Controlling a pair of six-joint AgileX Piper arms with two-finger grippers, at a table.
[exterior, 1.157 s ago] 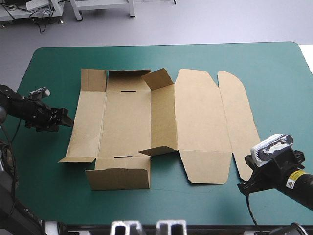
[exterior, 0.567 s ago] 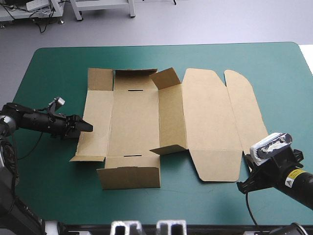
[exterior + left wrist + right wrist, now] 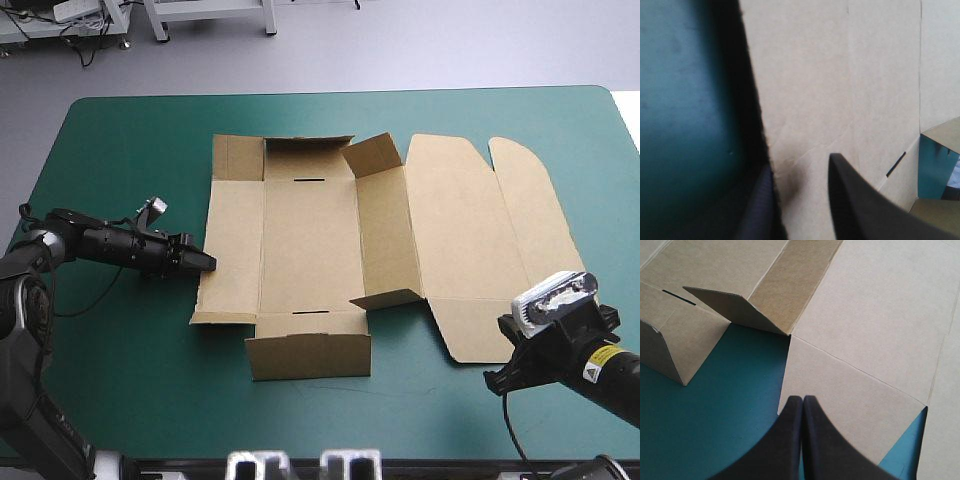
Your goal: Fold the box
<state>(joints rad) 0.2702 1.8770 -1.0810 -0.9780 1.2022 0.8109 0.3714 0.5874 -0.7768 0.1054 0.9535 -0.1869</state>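
Box: brown sheet lying mostly flat mid-table on the cover, with a few flaps raised.
Left gripper: at the box's 9 o'clock edge, fingers partly open, closing on the board.
Right gripper: fingers pressed together, holding nothing, at the box's 5 o'clock corner.

Raised flaps obstruct; teal-green cover around box bare.

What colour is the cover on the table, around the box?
The cover is plain teal-green; the high view shows it best.
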